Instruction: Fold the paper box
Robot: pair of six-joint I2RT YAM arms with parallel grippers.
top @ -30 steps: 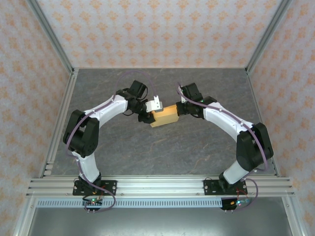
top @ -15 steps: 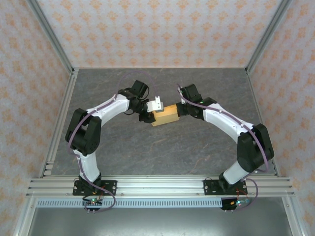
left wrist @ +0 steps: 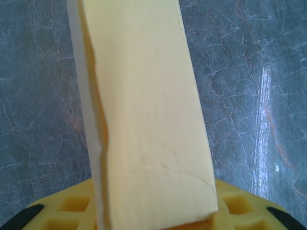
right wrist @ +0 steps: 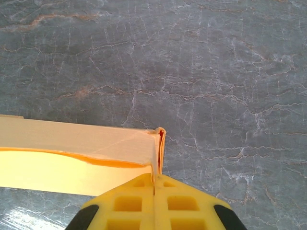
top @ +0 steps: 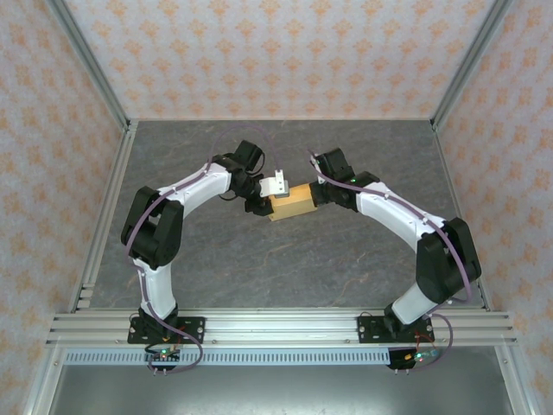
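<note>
Beneath paper box lies marbled table; patterned walls.

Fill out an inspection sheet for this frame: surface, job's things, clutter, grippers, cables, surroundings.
Surface: grey marbled table, bare around the arms.
Job's things: paper box, folded into a rectangular block and held between both arms; one long seam gapes.
Clutter: nothing seen.
Grippers: left gripper clamps one end of the box across its width; right gripper pinches a thin edge at the other end.
Cables: purple cables loop along both arms, away from the box.
Surroundings: patterned walls, aluminium rail.
</note>
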